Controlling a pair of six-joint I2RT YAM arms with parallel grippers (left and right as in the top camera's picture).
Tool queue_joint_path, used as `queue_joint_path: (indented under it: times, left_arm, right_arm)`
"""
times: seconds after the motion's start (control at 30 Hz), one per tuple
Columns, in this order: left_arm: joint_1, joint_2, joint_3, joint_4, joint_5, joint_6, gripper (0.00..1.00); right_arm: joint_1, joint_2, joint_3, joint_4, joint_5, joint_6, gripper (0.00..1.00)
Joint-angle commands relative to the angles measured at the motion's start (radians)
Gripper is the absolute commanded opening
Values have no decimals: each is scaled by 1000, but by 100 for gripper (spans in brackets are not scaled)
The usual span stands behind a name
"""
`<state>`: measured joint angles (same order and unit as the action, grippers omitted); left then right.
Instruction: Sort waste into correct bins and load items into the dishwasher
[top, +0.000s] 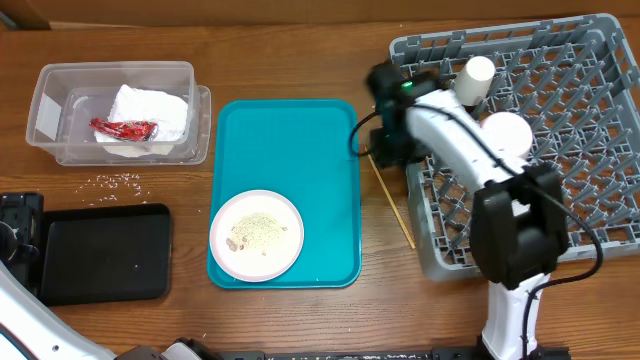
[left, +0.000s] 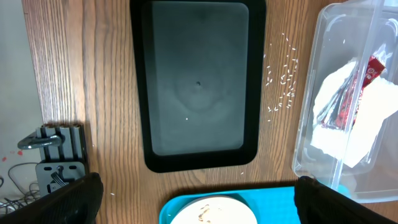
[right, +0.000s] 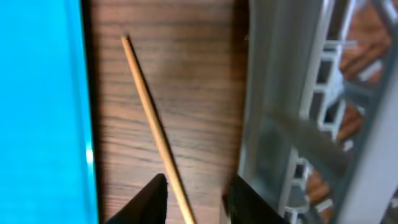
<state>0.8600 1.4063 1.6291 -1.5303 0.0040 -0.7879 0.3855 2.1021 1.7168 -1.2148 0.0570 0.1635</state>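
Observation:
The clear tub (top: 52, 112) at the back left holds the white napkin (top: 150, 112) and the red wrapper (top: 125, 129); they also show in the left wrist view (left: 357, 99). The black tray (top: 105, 253) is empty. The pale pink plate (top: 256, 235) with rice scraps (top: 258, 231) sits on the teal tray. Loose rice (top: 118, 181) lies on the table. The grey dish rack (top: 600, 200) holds an upturned cream cup (top: 477, 78) and a pale bowl (top: 505, 133). My right gripper (right: 196, 190) is closing, low beside the rack's left wall. My left gripper (left: 198, 183) is wide open and empty. The grey-green bowl is hidden.
A thin wooden stick (right: 149, 118) lies on the table between the teal tray (top: 300, 130) and the rack, and runs between my right fingers; it also shows in the overhead view (top: 392, 203). My right arm (top: 470, 150) stretches over the rack's left side.

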Motion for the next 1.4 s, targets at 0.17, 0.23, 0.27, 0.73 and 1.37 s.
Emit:
queue_joint_path:
  times: [0.17,0.23,0.27,0.73,1.37]
  left_arm:
    - [4,-14,5,-2,-4,-21,100]
    - [4,-14,5,-2,-4,-21,100]
    - [4,-14,5,-2,-4,-21,100]
    - [4,-14,5,-2,-4,-21,100]
    - [4,-14,5,-2,-4,-21,100]
  right_arm:
    - [-31,-14,-11,1,-122,-150,33]
    - [-24,-14,-14,7,-123,-148,33]
    - [-21,-14,-18,11,-122,-145,33]
    - [39,-14,-216,189,-24,-138,33]
    - [177,-11,-192,155,85,-126,39]
